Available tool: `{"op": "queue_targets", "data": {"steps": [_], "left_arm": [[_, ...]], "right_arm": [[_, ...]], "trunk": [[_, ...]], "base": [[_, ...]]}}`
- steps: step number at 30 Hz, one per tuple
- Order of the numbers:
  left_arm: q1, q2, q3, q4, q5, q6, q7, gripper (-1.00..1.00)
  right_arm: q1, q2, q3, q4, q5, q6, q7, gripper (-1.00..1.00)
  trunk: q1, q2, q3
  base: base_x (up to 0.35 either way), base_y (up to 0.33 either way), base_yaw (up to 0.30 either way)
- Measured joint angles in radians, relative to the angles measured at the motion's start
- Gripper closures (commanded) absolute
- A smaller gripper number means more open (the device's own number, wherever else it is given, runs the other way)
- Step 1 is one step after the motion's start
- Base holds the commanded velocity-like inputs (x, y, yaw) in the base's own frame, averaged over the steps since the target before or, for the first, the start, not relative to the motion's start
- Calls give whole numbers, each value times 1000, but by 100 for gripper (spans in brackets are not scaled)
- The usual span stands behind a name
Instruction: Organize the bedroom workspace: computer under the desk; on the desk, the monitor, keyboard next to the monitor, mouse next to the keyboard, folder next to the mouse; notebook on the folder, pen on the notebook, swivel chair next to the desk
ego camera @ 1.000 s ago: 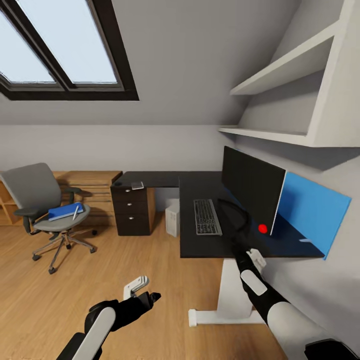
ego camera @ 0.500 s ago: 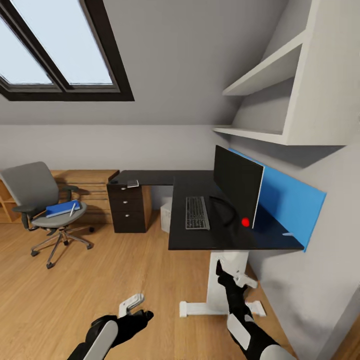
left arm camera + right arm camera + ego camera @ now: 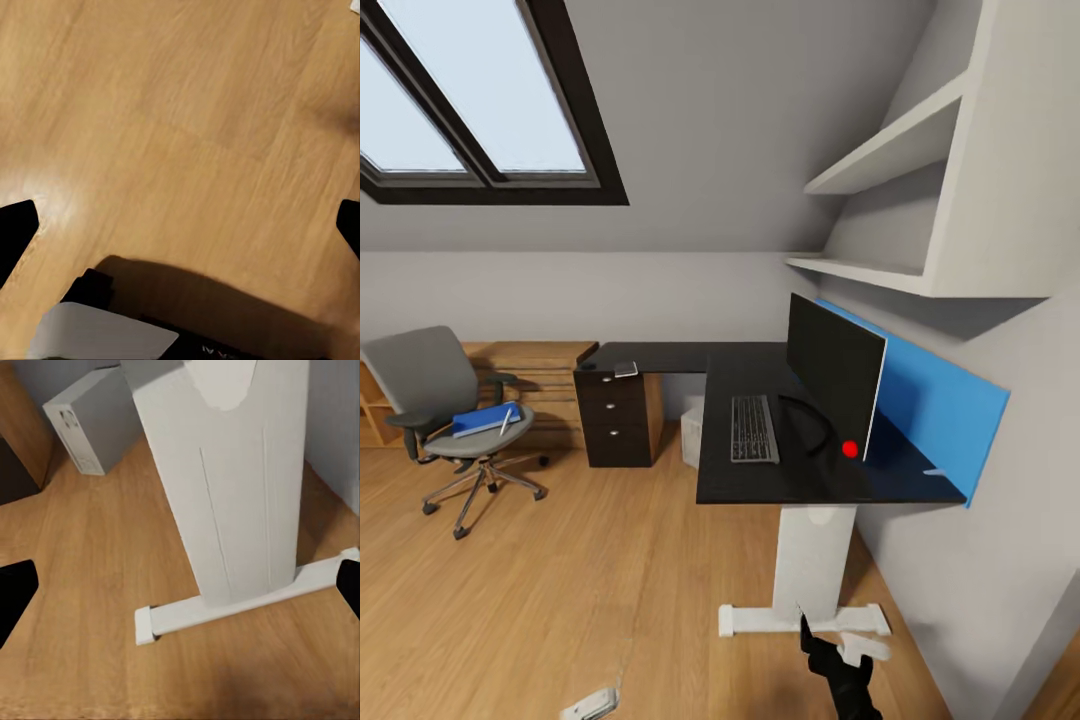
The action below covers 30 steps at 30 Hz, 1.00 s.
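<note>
The desk (image 3: pixel 760 370) is seen in the head view, L-shaped, black-topped, against the right wall with a blue back panel (image 3: pixel 930 400). The monitor (image 3: pixel 833 372) stands on it, near the panel, red light at its lower corner. The keyboard (image 3: pixel 754 427) lies on the desk just beside the monitor's stand. A small flat grey item (image 3: pixel 626 369), possibly the notebook, rests on the far wing above the drawer unit (image 3: pixel 618 417); a small dark spot near it cannot be identified.

The computer (image 3: pixel 691 432) is partly seen under the desk, between the drawer unit and the desk's near wing; in the right wrist view it (image 3: pixel 86 424) stands upright on the floor behind the white desk leg (image 3: pixel 232 472).

The chair (image 3: pixel 450 415) is placed well apart from the desk, at the left, in front of a wooden chest (image 3: pixel 540 385). The folder (image 3: pixel 485 418) lies on its seat, with the pen (image 3: pixel 506 420) on top of the folder.

The right gripper (image 3: pixel 830 640) is seen low in the head view, near the foot of the desk leg; in its wrist view the fingertips (image 3: pixel 16 589) are spread wide at the frame edges, nothing between them. The left gripper (image 3: pixel 180 225) is likewise released, fingertips far apart over bare wooden floor (image 3: pixel 180 112), holding nothing. A white piece of the left arm (image 3: pixel 592 703) shows at the bottom edge of the head view.
</note>
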Motion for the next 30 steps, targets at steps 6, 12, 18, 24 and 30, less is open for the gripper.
{"op": "queue_targets", "data": {"steps": [6,12,18,24,30], "left_arm": [[0,-29,-39,187,-40,-153,-43,-100],[0,-43,-48,255,-83,-252,-60,-100],[0,-45,-49,271,-89,-275,-95,-100],[0,-43,-50,277,-94,-282,-119,-100],[0,-37,-48,280,-95,-289,-123,-100]], "right_arm": [[7,-46,-1,16,1,221,-29,-100],[9,-87,-6,18,-7,365,-80,-100],[14,-95,-6,18,-2,388,-92,-100],[20,-99,-4,17,0,390,-93,-100],[21,-98,-1,17,9,390,-94,-100]], "trunk": [[-23,42,19],[-46,84,38],[-69,126,57],[-92,168,75],[-115,210,94]], "base": [[0,0,0],[0,0,0],[0,0,0],[0,0,0],[0,0,0]]}}
